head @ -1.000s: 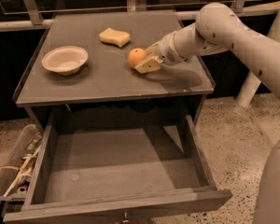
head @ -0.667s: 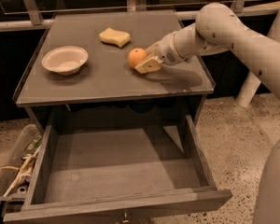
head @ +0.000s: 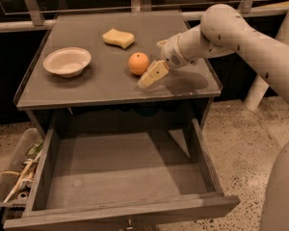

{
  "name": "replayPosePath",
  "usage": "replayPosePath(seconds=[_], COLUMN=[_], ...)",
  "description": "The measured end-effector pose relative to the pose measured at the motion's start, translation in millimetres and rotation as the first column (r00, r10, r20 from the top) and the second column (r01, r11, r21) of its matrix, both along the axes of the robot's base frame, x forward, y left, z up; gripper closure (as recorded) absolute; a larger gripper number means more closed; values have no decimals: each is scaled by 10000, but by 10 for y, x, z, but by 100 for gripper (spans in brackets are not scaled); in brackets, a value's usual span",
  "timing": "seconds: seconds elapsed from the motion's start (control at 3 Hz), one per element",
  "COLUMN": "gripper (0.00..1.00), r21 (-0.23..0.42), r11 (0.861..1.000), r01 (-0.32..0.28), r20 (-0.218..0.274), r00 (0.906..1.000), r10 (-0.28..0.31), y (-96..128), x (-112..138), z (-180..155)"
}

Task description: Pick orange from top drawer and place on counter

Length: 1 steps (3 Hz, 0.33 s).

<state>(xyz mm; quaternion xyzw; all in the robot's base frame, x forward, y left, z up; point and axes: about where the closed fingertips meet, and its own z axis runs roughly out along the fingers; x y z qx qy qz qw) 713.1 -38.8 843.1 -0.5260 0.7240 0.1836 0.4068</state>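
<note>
The orange (head: 138, 63) sits on the counter (head: 101, 88), right of centre. My gripper (head: 153, 61) is low over the counter just right of the orange, and it is open. Its near pale finger (head: 152, 74) points down-left beside the fruit, and the far finger shows only as a tip behind the wrist. The orange lies at the mouth of the fingers and looks free of them. The top drawer (head: 120, 211) is pulled fully out below the counter, and its inside is bare.
A white bowl (head: 67, 61) stands at the counter's left and a pale yellow sponge (head: 118, 37) at the back. A bin of clutter (head: 17, 179) sits on the floor left of the drawer. A rail runs behind the counter.
The orange and the gripper sit a touch nearer the counter's front than before. The near finger now angles lower beside the fruit.
</note>
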Motion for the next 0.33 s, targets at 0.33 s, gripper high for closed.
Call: replayPosePath(seconds=[0.33], gripper=[0], r21=[0], r11=[10000], r01=[0], r20=[0], r00=[10000], r10=[0], y=[0], x=[0], z=[0])
